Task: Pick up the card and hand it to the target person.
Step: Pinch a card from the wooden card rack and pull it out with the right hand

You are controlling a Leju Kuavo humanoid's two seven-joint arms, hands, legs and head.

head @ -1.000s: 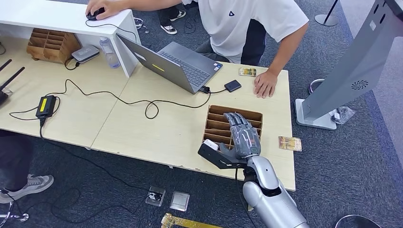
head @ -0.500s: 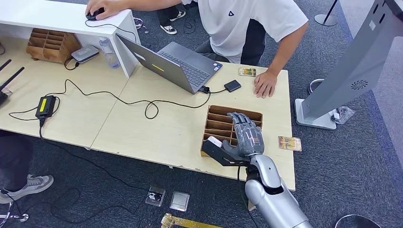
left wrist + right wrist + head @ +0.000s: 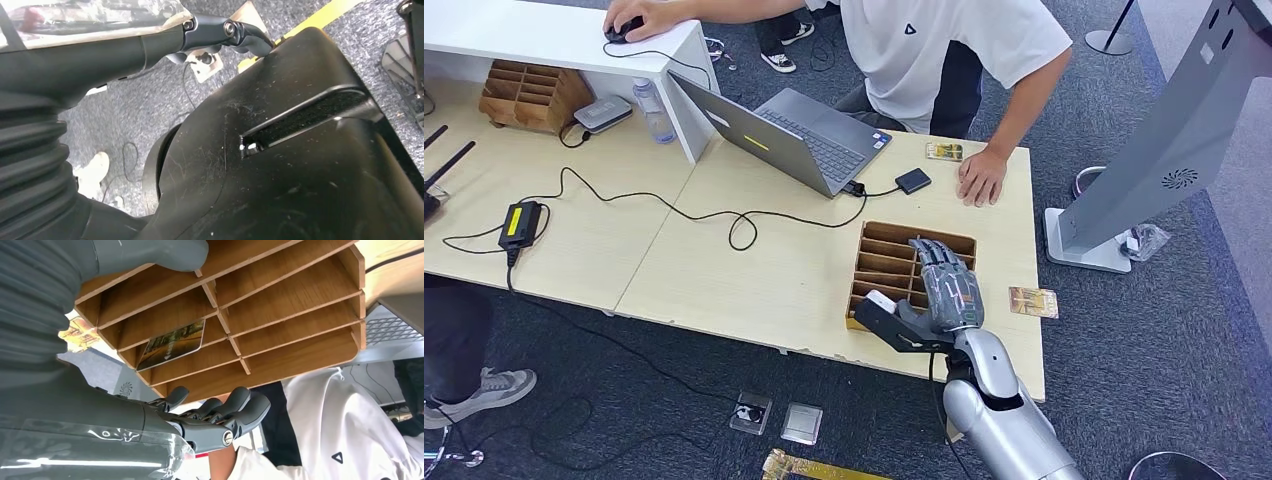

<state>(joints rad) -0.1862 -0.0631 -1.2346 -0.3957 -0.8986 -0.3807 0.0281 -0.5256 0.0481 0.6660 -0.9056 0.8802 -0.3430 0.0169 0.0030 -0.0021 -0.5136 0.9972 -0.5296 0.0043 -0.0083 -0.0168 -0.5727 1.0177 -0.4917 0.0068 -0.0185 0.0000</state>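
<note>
Head view showed your robot's right hand [image 3: 944, 288] poised over the brown slotted wooden organiser box [image 3: 886, 262] near the front edge of the pale wooden tabletop [image 3: 724, 270]. The fingers [image 3: 939, 262] were stretched flat and slightly apart above the dividers, holding nothing, which suits a hand lining up to reach into a slot, as I judge it.

Right wrist view gave you the box from close range: rows of thin plywood compartments, and in one of them a single printed card with a greenish picture [image 3: 172, 344] leaning against a divider, near the box's side wall. That was the card you wanted. The thumb [image 3: 150, 255] sat just over the box's edge and the dark fingers [image 3: 220, 412] reached toward the far side, so the card lay between them but untouched. The other compartments in sight looked bare.

Two more small cards lay out on the tabletop: one yellowish card [image 3: 1034, 301] beside the box, another [image 3: 944, 151] near the resting hand of the person in a white shirt [image 3: 982, 178], who leaned on the tabletop past the grey open laptop [image 3: 794, 135].

Left wrist view showed the left hand [image 3: 220, 35] hanging by the robot's dark body; I could not tell how its fingers stood.
</note>
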